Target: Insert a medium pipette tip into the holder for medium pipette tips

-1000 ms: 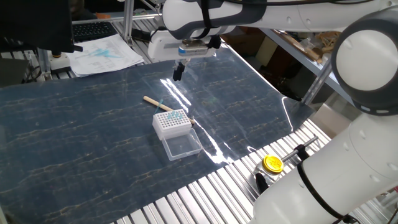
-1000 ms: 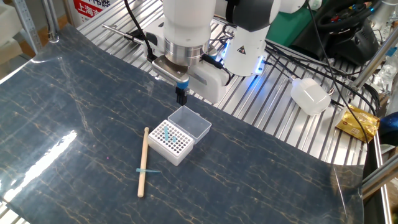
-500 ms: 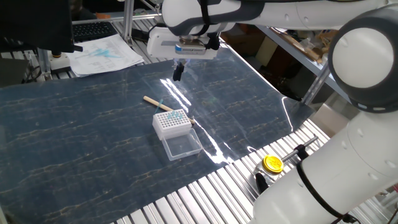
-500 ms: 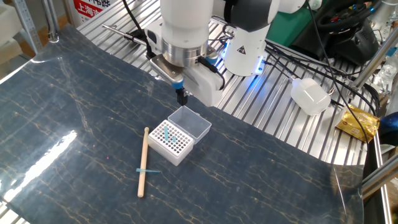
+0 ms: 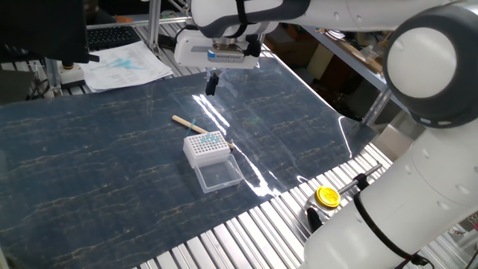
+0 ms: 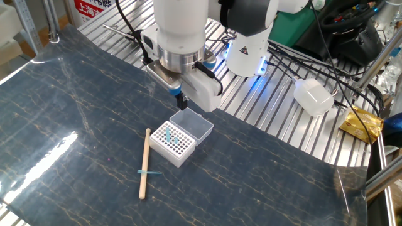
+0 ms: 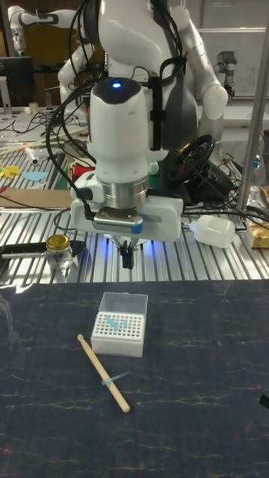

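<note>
The holder for medium pipette tips (image 5: 207,149) (image 6: 172,143) (image 7: 117,333) is a small white box with a grid of holes. Its clear lid (image 6: 193,123) lies open beside it. Light-blue tips (image 6: 168,134) (image 7: 112,323) rest on its grid. One medium pipette tip (image 6: 149,172) (image 7: 114,379) lies on the mat across a cream stick (image 6: 145,163) (image 7: 103,373), apart from the holder. My gripper (image 5: 211,84) (image 6: 182,102) (image 7: 127,260) hangs above the mat just behind the open lid. Its dark fingers are together and I see nothing between them.
A dark marbled mat (image 6: 75,119) covers the table. A yellow-capped jar (image 5: 326,197) (image 7: 57,250) and a white bottle (image 6: 314,97) (image 7: 213,231) stand on the metal slats off the mat. Papers (image 5: 123,63) lie at a far corner.
The arm's wrist has shifted a little sideways, toward the holder. The fingers stayed together. The holder, stick and tips have not moved.
</note>
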Controlling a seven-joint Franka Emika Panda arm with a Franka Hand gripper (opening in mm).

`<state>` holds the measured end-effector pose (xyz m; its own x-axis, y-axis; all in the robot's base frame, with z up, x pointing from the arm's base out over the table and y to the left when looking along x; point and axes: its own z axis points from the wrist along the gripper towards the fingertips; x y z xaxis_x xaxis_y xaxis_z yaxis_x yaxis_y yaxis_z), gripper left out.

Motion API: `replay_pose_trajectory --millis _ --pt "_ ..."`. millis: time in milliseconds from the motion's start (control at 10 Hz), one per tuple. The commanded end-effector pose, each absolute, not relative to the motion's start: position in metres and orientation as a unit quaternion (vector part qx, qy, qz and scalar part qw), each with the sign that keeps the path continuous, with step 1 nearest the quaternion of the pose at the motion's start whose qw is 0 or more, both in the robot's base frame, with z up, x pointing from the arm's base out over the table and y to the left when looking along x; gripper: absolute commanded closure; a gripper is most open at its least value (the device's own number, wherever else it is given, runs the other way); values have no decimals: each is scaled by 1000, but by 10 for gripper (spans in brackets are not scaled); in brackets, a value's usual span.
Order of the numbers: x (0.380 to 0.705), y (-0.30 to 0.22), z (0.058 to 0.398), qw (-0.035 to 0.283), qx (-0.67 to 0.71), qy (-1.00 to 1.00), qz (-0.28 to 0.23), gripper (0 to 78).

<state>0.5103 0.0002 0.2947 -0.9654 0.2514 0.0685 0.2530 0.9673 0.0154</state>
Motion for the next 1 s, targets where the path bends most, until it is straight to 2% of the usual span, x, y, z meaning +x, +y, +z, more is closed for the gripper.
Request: replay_pose_trajectory --millis 100,600,1000 --pt "520 -1 288 32 -135 -990 -13 776" --pt "545 -6 272 35 -142 -989 -25 776" --pt "547 -7 270 34 -154 -987 -23 776"
